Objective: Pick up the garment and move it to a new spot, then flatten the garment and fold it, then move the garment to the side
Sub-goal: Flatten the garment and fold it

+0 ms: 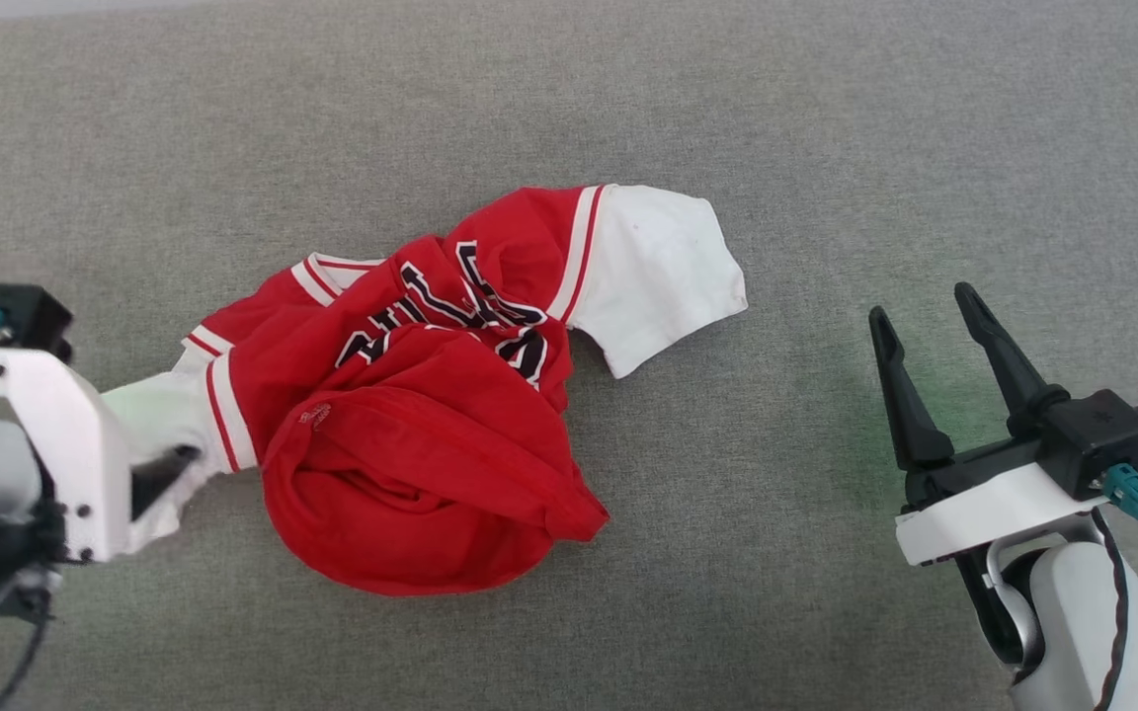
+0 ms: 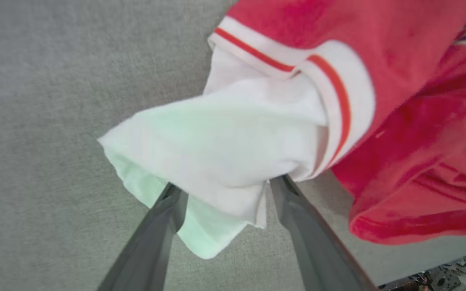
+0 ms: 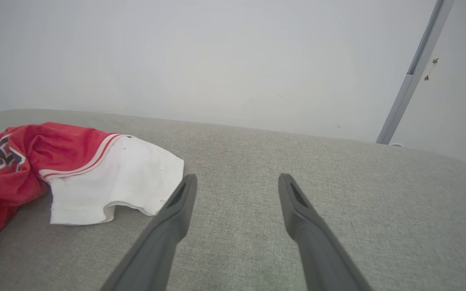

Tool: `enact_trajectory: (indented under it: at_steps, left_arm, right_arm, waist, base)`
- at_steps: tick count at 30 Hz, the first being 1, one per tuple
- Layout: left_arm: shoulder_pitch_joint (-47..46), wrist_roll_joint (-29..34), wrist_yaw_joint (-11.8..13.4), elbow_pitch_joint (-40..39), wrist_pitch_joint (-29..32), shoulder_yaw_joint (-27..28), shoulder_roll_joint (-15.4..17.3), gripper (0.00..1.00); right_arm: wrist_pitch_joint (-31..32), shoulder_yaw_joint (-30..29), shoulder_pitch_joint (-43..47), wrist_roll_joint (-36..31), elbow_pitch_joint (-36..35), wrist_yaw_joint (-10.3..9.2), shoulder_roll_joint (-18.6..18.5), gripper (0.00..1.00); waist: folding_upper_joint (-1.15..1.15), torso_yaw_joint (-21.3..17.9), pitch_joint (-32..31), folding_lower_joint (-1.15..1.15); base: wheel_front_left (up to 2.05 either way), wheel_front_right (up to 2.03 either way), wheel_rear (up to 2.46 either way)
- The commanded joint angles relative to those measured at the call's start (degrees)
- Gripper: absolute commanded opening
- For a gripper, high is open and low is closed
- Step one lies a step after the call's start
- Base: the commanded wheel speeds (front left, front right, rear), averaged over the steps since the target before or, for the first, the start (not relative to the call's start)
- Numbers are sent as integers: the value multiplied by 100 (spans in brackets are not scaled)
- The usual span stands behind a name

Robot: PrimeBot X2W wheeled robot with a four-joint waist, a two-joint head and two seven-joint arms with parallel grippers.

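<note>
The garment (image 1: 411, 425) lies crumpled on the grey fabric surface (image 1: 776, 148): red body bunched up, black white-outlined lettering partly folded, one white sleeve (image 1: 658, 276) spread out to the right. Its other white sleeve (image 2: 225, 137) lies beneath the tips of my left gripper (image 2: 225, 188), whose jaws stand apart, so it is open above the sleeve rather than pinching it. In the head view a dark left finger shows in front of that sleeve. My right gripper (image 1: 923, 306) is open and empty, off to the right of the garment (image 3: 22, 161) and above the surface.
The grey fabric surface extends around the garment on all sides. A pale wall (image 3: 217, 60) rises behind its far edge, with a slanted grey metal bar (image 3: 415, 68) at the right.
</note>
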Motion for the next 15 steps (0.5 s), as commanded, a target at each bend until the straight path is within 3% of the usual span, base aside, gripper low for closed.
enact_trajectory:
  at_steps: [1, 8, 15]
  left_arm:
    - [-95, -35, 57, -44, 33, 59, 96, 100]
    - [-197, 2, 50, -22, -101, 186, 140, 100]
    - [-109, 332, -154, -5, -1001, 284, -187, 100]
  right_arm:
    - [-30, 35, -48, 17, 1, -2, -2, 100]
    - [-30, 252, -124, 120, 104, -2, -27, 100]
    - [-29, 593, -333, 312, 360, -2, -160, 100]
  waist:
    - [0, 6, 1, 0]
    - [0, -13, -55, 0]
    - [0, 150, -205, 0]
  base:
    - [0, 0, 0]
    - [0, 0, 0]
    - [0, 0, 0]
